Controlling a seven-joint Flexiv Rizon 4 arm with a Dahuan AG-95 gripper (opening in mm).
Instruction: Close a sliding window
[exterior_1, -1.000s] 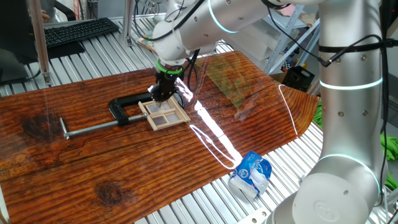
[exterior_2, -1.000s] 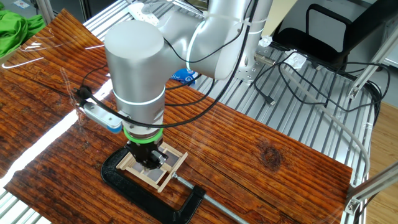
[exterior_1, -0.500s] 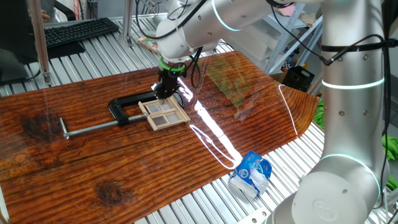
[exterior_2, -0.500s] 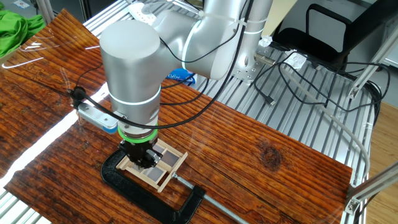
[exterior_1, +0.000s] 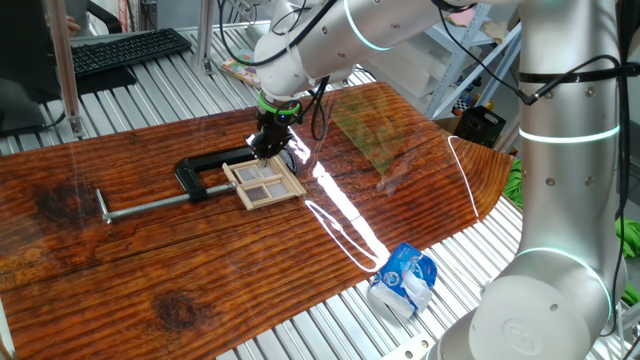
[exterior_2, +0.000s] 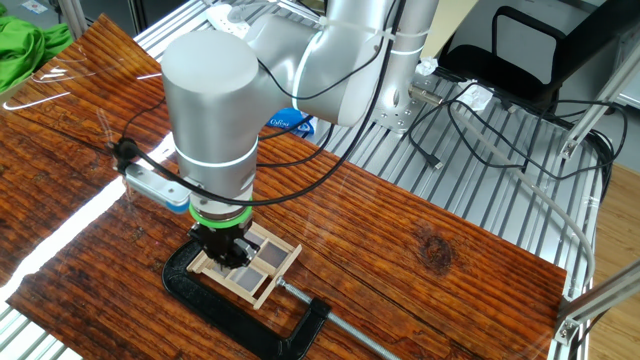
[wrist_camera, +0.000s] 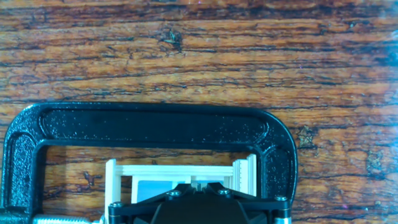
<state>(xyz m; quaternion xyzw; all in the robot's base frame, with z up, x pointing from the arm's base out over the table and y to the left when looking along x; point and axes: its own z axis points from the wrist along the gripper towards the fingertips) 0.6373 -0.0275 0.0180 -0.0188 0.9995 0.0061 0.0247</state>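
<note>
My claw (exterior_1: 265, 148) points straight down with its jaws closed on nothing, tips at the far edge of the sliding window (exterior_1: 266, 182). The window lies flat on the wooden counter (exterior_1: 180, 260), left of frame centre, held inside the black C-clamp (exterior_1: 205, 170).

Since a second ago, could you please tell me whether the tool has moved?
Yes, the tool has shifted slightly toward the far corner of the sliding window, while the black clamp stays put.
</note>
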